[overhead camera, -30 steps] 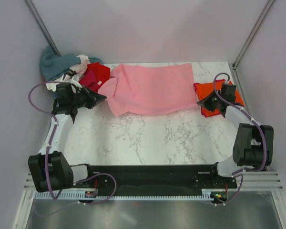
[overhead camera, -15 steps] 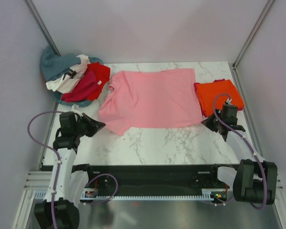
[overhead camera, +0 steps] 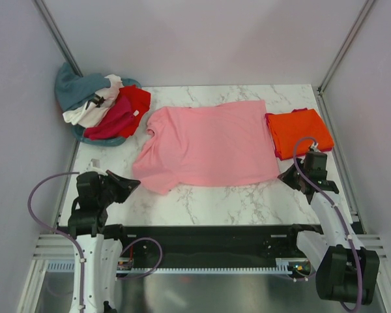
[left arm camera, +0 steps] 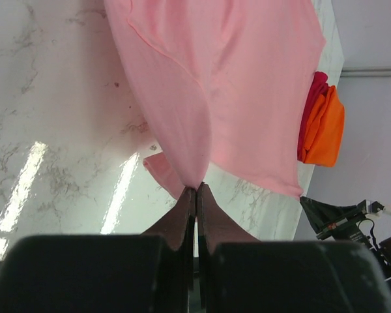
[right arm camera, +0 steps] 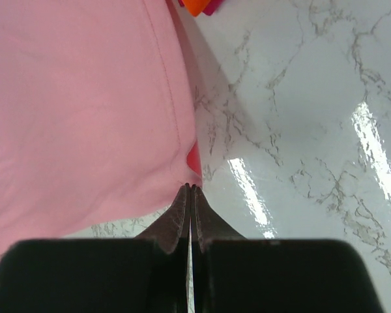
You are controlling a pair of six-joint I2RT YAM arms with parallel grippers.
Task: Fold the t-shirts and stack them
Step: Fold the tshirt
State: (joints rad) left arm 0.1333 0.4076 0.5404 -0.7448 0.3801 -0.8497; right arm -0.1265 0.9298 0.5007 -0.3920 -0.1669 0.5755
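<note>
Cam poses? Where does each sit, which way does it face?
Top external: above, behind the bases, looking down on the table; both arms, left gripper, right gripper show.
Left wrist: on left arm, facing along its shut fingers pinching the pink t-shirt.
Right wrist: likewise on right arm, at a pinched corner.
Shared: top and left wrist both show the orange t-shirt.

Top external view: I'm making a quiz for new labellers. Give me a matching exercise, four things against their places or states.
1 pink t-shirt
2 orange t-shirt
3 shirt pile
4 left gripper

A heaped in the far left corner
B shut on the pink t-shirt's edge
C spread out in the middle
D folded, on the right side

Pairs: 1-C, 2-D, 3-A, 4-B.
</note>
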